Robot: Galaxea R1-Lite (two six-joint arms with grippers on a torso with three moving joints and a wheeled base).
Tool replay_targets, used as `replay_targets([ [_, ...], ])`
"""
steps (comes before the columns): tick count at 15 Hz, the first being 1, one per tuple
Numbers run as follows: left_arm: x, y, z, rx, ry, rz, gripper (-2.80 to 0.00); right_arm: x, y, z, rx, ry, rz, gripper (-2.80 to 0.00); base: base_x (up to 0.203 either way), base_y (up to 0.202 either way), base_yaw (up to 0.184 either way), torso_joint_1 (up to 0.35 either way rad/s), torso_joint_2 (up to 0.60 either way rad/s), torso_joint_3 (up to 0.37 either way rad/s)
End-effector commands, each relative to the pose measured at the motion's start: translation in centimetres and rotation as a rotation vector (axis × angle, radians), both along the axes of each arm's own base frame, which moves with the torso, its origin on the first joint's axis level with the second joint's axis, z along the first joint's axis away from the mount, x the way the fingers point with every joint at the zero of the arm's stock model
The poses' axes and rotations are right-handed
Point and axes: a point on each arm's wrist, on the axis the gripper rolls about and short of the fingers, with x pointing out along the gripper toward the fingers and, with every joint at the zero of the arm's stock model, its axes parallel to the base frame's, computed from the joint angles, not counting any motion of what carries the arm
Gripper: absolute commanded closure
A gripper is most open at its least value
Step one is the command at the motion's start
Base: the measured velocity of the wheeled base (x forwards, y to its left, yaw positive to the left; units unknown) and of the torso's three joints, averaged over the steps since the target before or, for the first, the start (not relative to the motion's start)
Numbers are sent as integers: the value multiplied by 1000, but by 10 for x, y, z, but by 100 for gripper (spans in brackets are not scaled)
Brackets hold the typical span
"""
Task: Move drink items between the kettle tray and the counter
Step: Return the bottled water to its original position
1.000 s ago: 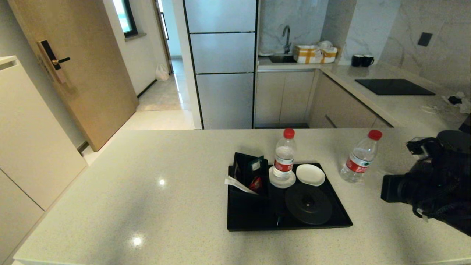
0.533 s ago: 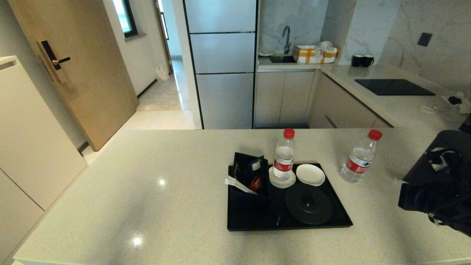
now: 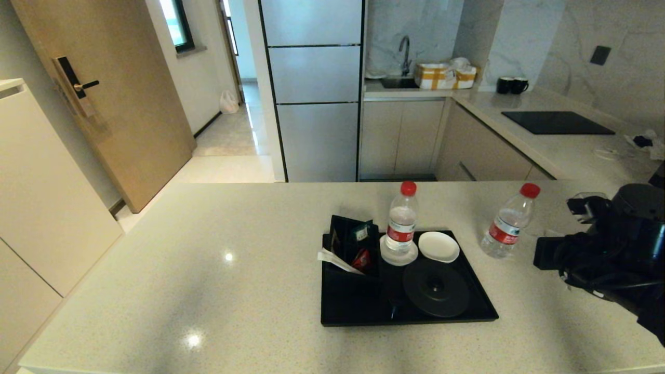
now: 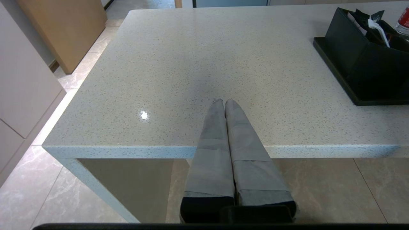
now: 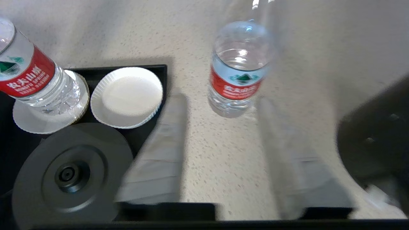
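Speckled beige stone desk (image 3: 208, 270) fills the head view; centre, a flat black tray (image 3: 358, 311) carries one clear red-capped bottle (image 3: 401, 224). Another bottle (image 5: 238, 68) stands beside it, ahead of the right tool's (image 5: 220, 127) blurred, parted fingers. The dark grey kettle (image 3: 641, 200) is half-hidden at right. Left tool (image 4: 224, 103) pressed together.

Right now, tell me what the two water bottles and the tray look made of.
Clear red-capped water bottles: thin transparent plastic, probably; water shows through and highlights glint. Flat black rectangular tray: smooth with a slight sheen, low rim; plastic or lacquered wood, cannot tell.
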Motion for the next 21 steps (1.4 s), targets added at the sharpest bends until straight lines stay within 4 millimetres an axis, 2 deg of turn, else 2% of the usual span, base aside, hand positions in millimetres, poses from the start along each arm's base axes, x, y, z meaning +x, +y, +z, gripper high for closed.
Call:
replay_targets([
  [1, 0, 0, 0, 0, -1, 1, 0, 14, 0, -16, 3, 39, 9, -280, 0, 0, 0, 0, 0, 0],
  [6, 0, 0, 0, 0, 0, 1, 0, 52, -2, -33, 5, 45, 6, -280, 0, 0, 0, 0, 0, 0],
  [8, 0, 0, 0, 0, -1, 1, 0, 56, -3, -34, 4, 42, 0, -280, 0, 0, 0, 0, 0, 0],
  [10, 0, 0, 0, 0, -1, 1, 0, 71, -7, -38, 4, 33, -12, -280, 0, 0, 0, 0, 0, 0],
  [17, 0, 0, 0, 0, -1, 1, 0, 81, -26, -37, 8, 25, -67, -280, 0, 0, 0, 0, 0, 0],
  [21, 0, 0, 0, 0, -1, 1, 0, 92, -29, -42, 8, 23, -73, -280, 0, 0, 0, 0, 0, 0],
])
